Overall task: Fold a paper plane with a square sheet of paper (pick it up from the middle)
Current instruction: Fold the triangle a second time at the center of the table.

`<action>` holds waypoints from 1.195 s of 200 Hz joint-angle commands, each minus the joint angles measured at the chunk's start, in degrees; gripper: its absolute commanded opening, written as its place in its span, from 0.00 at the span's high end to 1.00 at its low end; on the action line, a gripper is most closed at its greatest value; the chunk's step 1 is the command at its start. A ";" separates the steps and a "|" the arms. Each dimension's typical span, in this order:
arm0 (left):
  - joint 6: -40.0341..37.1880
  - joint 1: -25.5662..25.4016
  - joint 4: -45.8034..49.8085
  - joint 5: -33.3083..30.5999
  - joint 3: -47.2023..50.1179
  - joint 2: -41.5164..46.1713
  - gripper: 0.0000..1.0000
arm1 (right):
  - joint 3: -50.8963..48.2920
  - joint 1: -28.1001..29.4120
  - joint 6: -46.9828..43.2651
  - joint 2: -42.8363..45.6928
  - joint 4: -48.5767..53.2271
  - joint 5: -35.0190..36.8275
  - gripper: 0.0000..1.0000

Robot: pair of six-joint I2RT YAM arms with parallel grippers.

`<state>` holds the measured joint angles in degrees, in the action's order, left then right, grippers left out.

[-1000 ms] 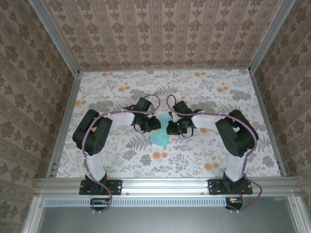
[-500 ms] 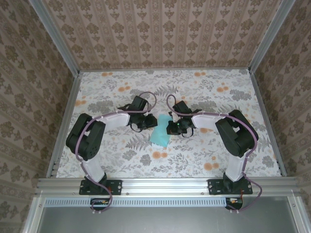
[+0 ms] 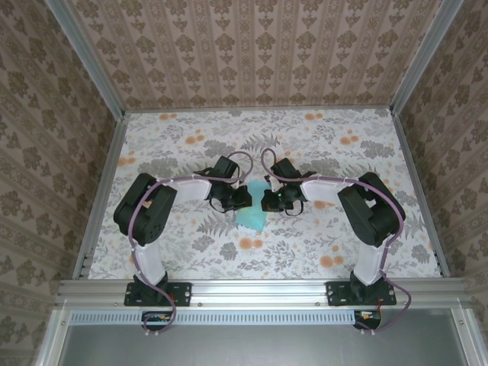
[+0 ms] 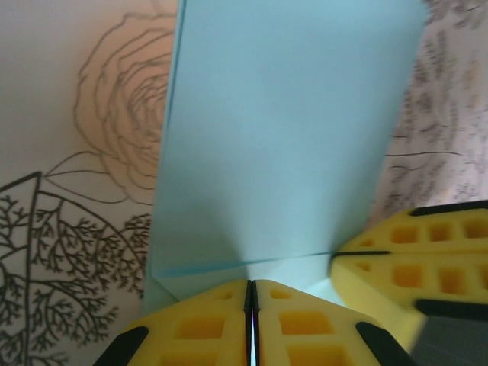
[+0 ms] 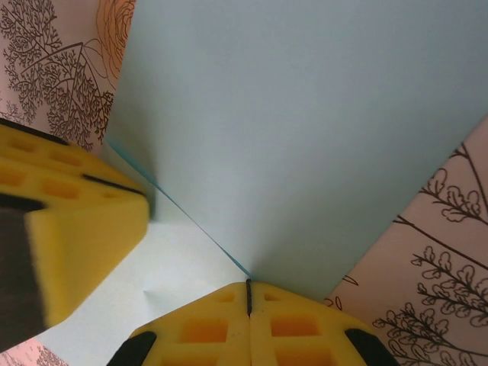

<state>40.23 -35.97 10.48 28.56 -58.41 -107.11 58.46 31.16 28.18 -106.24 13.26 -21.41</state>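
smooth turquoise paper sheet [image 3: 250, 216], sharply creased | left gripper [image 4: 251, 296] moving over its 10 o'clock edge | right gripper [image 5: 248, 294] pinching at 2 o'clock

Floral table cover [image 3: 320, 145] with grey leaves and orange blooms; damask wallpaper walls [image 3: 259, 53] around; aluminium rail [image 3: 259, 288] along near edge.

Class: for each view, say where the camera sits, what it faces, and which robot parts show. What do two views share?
Top external: above, behind the bases, looking down at the table; arms with left gripper, right gripper.
Left wrist: faces the sheet of paper past its shut fingers.
Right wrist: same sheet, opposite side, fingers shut.
Shared: the sheet, the other gripper's finger.
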 commanded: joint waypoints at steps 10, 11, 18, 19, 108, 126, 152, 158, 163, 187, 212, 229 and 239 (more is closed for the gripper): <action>-0.94 -0.17 4.16 -2.12 -1.93 -1.90 0.90 | 0.36 0.13 -1.74 -2.01 6.32 4.16 0.93; -0.94 -0.21 4.31 -2.24 -1.95 -1.93 0.90 | 0.44 0.13 -1.78 -1.90 6.33 4.08 0.94; -0.92 -0.29 5.09 -2.87 -2.06 -2.20 0.90 | 0.88 0.12 -1.86 -1.42 6.44 3.76 0.93; -0.93 -0.31 5.21 -2.97 -2.06 -2.26 0.90 | 0.92 0.13 -1.84 -1.34 6.39 3.66 0.93; -0.24 -0.77 9.50 -6.47 -1.69 -4.03 0.91 | -6.08 6.29 9.81 11.66 -0.12 2.14 0.93; -0.08 -0.82 9.62 -6.58 -1.74 -4.16 0.91 | -6.43 8.53 11.59 11.09 -0.86 3.00 0.93; 0.03 -0.86 10.30 -7.07 -1.84 -4.47 0.91 | -4.63 10.45 12.31 8.57 -0.03 4.40 0.93; 0.18 -0.86 10.43 -7.11 -1.90 -4.57 0.91 | -3.94 10.78 12.25 7.86 0.37 4.59 0.93; 0.14 -0.86 10.39 -7.03 -1.88 -4.59 0.91 | -3.50 10.92 12.20 7.26 0.74 4.80 0.93; 0.44 -0.85 10.43 -7.15 -1.84 -4.95 0.91 | -0.96 11.78 12.10 4.92 2.61 6.09 0.93; 0.58 -0.84 10.68 -7.20 -1.95 -5.20 0.91 | 0.77 11.87 12.07 3.67 3.91 7.58 0.93; 0.81 -0.89 10.61 -7.19 -1.72 -5.29 0.91 | 1.88 11.84 12.07 2.86 4.37 8.17 0.93; 0.82 -0.87 10.64 -7.15 -1.72 -5.30 0.91 | 2.70 11.90 12.07 2.11 4.78 8.53 0.93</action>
<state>40.29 -36.42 15.20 26.20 -61.63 -108.33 58.52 42.70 39.46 -102.41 15.31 -15.31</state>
